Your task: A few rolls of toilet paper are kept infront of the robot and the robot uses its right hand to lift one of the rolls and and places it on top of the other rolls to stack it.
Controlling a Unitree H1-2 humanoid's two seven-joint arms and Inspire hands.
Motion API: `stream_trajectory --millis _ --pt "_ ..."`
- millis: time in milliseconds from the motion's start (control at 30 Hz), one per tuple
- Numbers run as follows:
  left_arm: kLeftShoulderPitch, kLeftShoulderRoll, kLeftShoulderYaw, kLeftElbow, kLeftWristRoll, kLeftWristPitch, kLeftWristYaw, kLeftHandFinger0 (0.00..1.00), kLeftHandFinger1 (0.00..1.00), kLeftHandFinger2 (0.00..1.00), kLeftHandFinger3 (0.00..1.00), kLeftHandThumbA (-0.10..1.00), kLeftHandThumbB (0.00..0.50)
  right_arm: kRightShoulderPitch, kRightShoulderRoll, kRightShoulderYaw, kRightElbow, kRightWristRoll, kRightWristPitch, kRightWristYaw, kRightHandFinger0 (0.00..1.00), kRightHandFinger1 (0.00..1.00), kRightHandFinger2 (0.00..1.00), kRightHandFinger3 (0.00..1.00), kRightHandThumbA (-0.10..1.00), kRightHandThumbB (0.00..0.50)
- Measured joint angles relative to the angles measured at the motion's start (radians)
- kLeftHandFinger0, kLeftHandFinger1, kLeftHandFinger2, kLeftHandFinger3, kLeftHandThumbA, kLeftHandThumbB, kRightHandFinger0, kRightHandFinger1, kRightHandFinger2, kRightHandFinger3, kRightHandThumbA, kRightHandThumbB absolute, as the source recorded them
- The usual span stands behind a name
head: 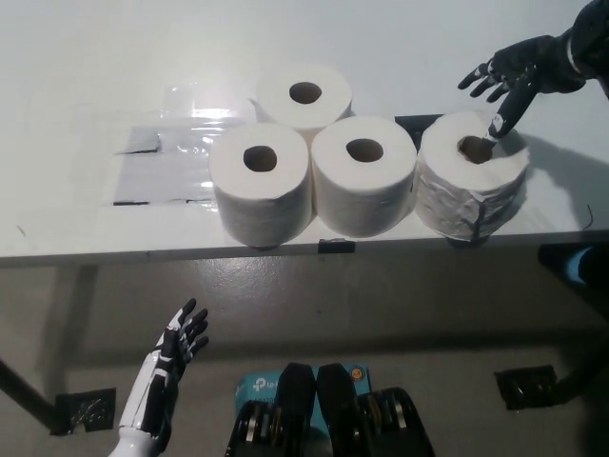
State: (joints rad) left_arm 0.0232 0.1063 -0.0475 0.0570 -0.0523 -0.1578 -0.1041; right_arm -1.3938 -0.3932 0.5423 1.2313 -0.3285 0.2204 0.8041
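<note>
Several white toilet paper rolls stand upright near the table's front edge. Three are bunched together: a back roll [304, 95], a front left roll [261, 181] and a middle roll [364, 173]. A fourth roll [473, 173], wrapped in grey-streaked film, stands against the middle roll at the right. My black right hand [512, 76] hovers open just above and behind this fourth roll, fingers spread, one fingertip over its top near the core hole. My white left hand [164, 376] rests open low at the lower left, below the table.
The white table [381, 38] has a shiny plastic sheet with grey tape [162, 162] left of the rolls. Its front edge runs just under the rolls. A dark cable [592, 217] lies at the right edge.
</note>
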Motion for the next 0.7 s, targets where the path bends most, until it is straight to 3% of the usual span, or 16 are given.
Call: stream_trajectory --millis 333,500,700 --pt "0.01 0.001 -0.001 0.0 -0.004 0.0 0.0 1.0 1.0 1.0 1.0 1.0 0.144 0.002 0.008 -0.022 0.006 -0.015 -0.018 -0.031 1.0 1.0 1.0 1.0 1.0 0.341" --pt "0.012 0.001 -0.001 0.0 -0.006 0.0 0.0 1.0 1.0 1.0 1.0 1.0 0.143 0.007 0.008 -0.025 0.006 -0.026 -0.041 -0.049 1.0 1.0 1.0 1.0 1.0 0.36" --pt "0.013 0.001 -0.002 -0.002 -0.009 0.0 -0.001 1.0 1.0 1.0 1.0 1.0 0.142 0.016 0.009 -0.025 0.005 -0.043 -0.059 -0.072 1.0 1.0 1.0 1.0 0.97 0.314"
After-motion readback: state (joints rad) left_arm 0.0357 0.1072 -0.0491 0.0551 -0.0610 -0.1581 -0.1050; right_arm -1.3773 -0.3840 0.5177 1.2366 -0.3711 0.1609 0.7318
